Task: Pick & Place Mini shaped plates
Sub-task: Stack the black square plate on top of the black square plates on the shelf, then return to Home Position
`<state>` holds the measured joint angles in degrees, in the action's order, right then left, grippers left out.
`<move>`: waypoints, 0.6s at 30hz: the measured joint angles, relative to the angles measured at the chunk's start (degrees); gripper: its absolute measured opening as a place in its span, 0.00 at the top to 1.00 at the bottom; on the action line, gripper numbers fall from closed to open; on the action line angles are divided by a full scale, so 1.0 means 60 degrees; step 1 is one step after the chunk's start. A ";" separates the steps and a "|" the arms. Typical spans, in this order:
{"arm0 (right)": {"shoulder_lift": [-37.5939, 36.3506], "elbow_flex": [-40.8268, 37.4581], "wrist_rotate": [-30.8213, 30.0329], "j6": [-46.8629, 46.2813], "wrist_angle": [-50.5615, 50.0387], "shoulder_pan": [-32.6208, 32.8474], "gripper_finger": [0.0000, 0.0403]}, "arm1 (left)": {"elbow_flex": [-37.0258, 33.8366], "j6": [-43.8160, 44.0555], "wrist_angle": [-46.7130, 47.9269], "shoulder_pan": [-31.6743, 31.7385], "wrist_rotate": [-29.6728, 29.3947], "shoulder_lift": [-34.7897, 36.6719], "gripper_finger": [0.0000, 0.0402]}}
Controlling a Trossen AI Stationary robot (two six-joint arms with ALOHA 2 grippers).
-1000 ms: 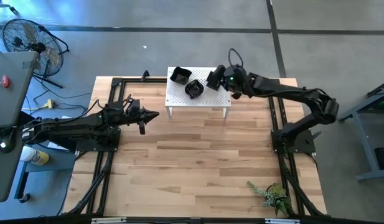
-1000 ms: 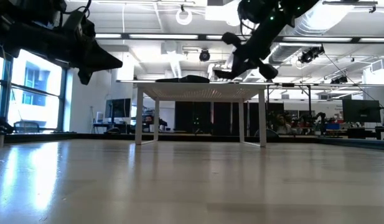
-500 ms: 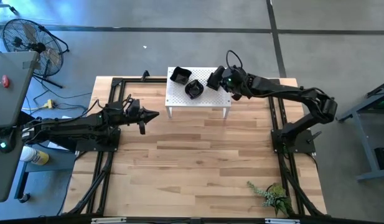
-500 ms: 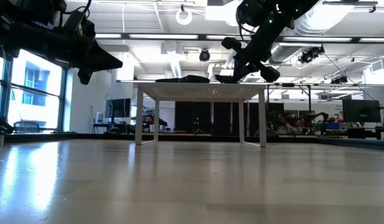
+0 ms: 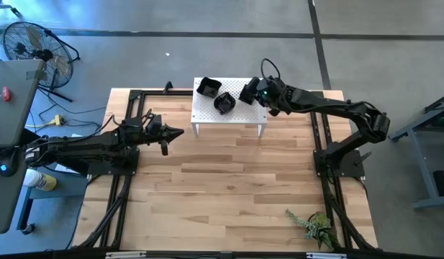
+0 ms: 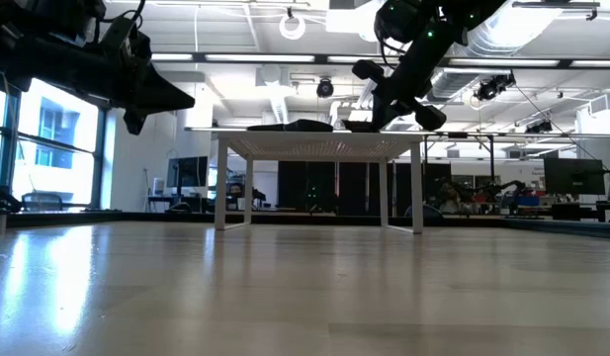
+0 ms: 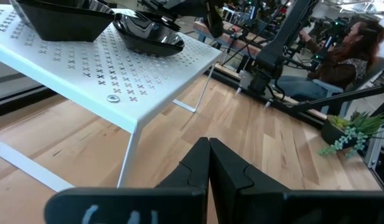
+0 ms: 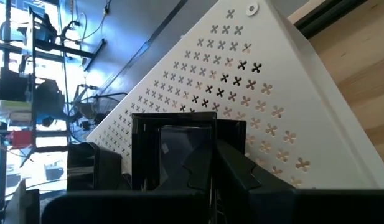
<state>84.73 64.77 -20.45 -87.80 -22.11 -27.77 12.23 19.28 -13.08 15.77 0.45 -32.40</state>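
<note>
A white perforated stand (image 5: 239,115) sits at the table's far edge. A glossy black square dish (image 5: 206,88) (image 7: 61,15) and a round wavy-edged dish (image 5: 224,103) (image 7: 148,34) rest on its top. My right gripper (image 5: 256,92) (image 8: 211,165) is over the stand's right part, shut on a third, square black plate (image 5: 247,92) (image 8: 173,146). My left gripper (image 5: 180,132) (image 7: 208,163) hangs shut in the air left of the stand, pointing at it and holding nothing. My right gripper pinches the square plate by its rim (image 8: 207,140) on the side nearest the wrist; the fingers (image 8: 241,171) cover the exact spot. They come slanting down from the table's right. The plate is tilted just over the stand's top (image 6: 362,125); whether it touches the stand I cannot tell.
Bare wooden table (image 5: 229,187) lies in front of the stand. A small plant (image 5: 315,226) sits at the near right corner. A fan (image 5: 34,47) and a bottle (image 5: 42,180) are off the table's left. A seated person (image 7: 347,50) shows beyond the right side.
My right gripper has lowered a little and shifted slightly left, bringing the held square plate down to the level of the stand's top. It has stayed shut on the plate.
</note>
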 joint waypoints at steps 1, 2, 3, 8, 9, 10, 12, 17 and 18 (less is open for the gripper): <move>0.0000 0.0000 0.0000 0.0041 0.0000 0.0000 0.97 | 0.0000 0.0005 0.0000 0.0000 0.0000 0.0000 1.00; 0.0000 0.0000 0.0005 0.0071 0.0000 0.0000 0.97 | 0.0002 0.0005 0.0000 0.0000 0.0000 0.0000 1.00; 0.0000 0.0000 0.0025 0.0102 0.0000 0.0000 0.96 | 0.0004 0.0005 0.0000 0.0000 -0.0002 0.0000 1.00; 0.0000 0.0000 0.0186 0.0138 0.0000 0.0000 0.85 | 0.0004 0.0049 0.0000 0.0000 -0.0004 0.0000 1.00; 0.0000 0.0000 0.0186 0.0137 0.0000 0.0000 0.82 | 0.0004 0.0070 0.0000 0.0000 -0.0004 0.0000 1.00; 0.0000 0.0000 0.0184 0.0138 0.0004 0.0000 0.79 | 0.0004 0.0074 0.0000 0.0000 -0.0004 0.0000 1.00; 0.0000 0.0000 0.0182 0.0212 0.0013 0.0000 0.74 | 0.0004 0.0078 0.0000 0.0000 -0.0009 0.0000 1.00; -0.0170 0.0000 0.0193 0.1256 0.0082 0.0001 0.67 | 0.0004 0.0078 -0.0004 0.0000 -0.0025 0.0000 1.00; -0.0263 0.0000 0.0220 0.1521 0.0073 -0.0004 0.67 | 0.0004 0.0078 -0.0004 0.0000 -0.0025 0.0000 1.00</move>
<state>83.15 64.77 -19.13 -78.68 -21.67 -27.79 12.25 19.75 -13.10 15.77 0.30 -32.40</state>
